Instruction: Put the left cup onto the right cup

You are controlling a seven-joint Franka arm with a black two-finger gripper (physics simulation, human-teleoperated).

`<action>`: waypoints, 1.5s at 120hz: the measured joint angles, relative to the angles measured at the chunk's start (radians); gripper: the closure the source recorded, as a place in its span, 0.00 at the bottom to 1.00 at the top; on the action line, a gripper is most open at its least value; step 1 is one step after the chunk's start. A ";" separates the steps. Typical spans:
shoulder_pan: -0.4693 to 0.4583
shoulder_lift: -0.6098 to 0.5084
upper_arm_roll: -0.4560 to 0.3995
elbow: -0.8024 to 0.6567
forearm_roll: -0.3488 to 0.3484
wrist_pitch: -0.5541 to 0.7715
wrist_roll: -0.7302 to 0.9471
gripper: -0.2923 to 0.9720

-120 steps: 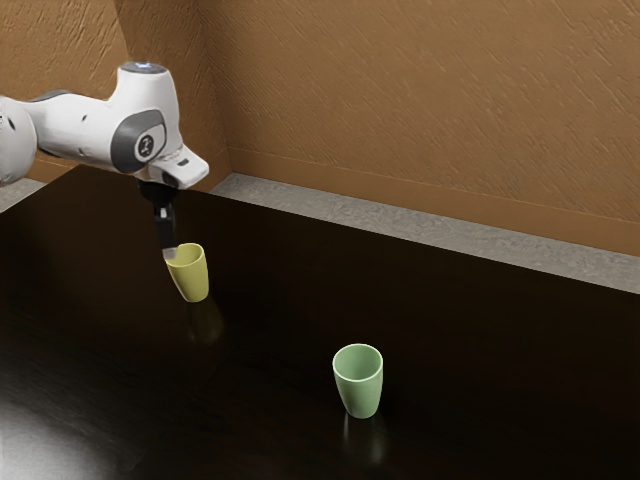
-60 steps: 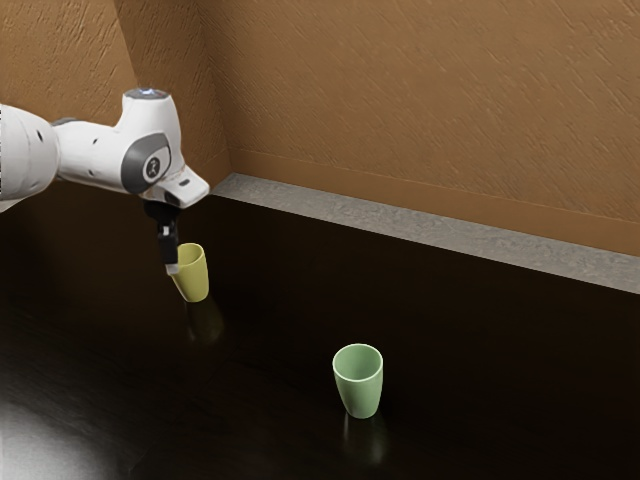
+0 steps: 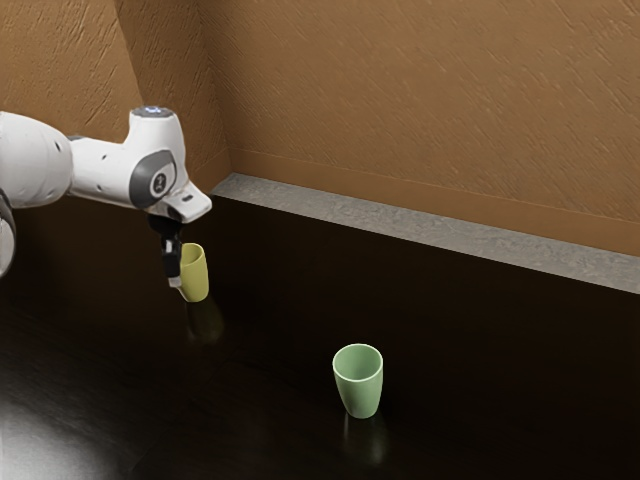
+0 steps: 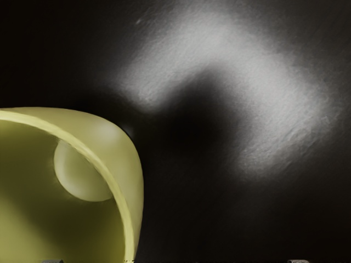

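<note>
- At the exterior view's left, reaches the yellow cup with the pincer, still open at the cup's wall near the rim. Shows one black finger down the outer side; the other judged to be inside, hidden.
- Shows that cup upright, not yet held, base close over its own reflection on the dark desk.
- In the wrist view, looks into the yellow cup just under the hand, round bottom visible past the rim, glossy desk beyond.
- Judged step: grasp, lift and carry ahead, nothing stacked yet.
- Calls next for closing the pincer, a rise high enough to clear the other rim, then travel toward the exterior view's right and nearer the camera.
- Further right, finds the green cup upright, mouth up, standing free on the desk, well apart from the yellow one.
- Calls there for keeping the yellow cup level, centring its base over the green mouth, lowering until seated, and only then letting go.
- Risks tipping or pushing the green cup if brought in low or off-centre; likely slides easily on so glossy a surface.
- Shows no brand, label or writing on either cup, the desk or the brown wall behind.
</note>
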 joint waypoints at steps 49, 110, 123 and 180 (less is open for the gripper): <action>0.008 0.023 0.000 0.001 0.007 0.033 0.029 0.79; -0.001 -0.003 0.001 0.006 0.012 0.036 0.042 0.85; -0.021 -0.025 0.003 0.010 0.018 0.023 0.043 0.85; -0.169 -0.102 0.030 0.081 0.084 -0.009 0.044 0.85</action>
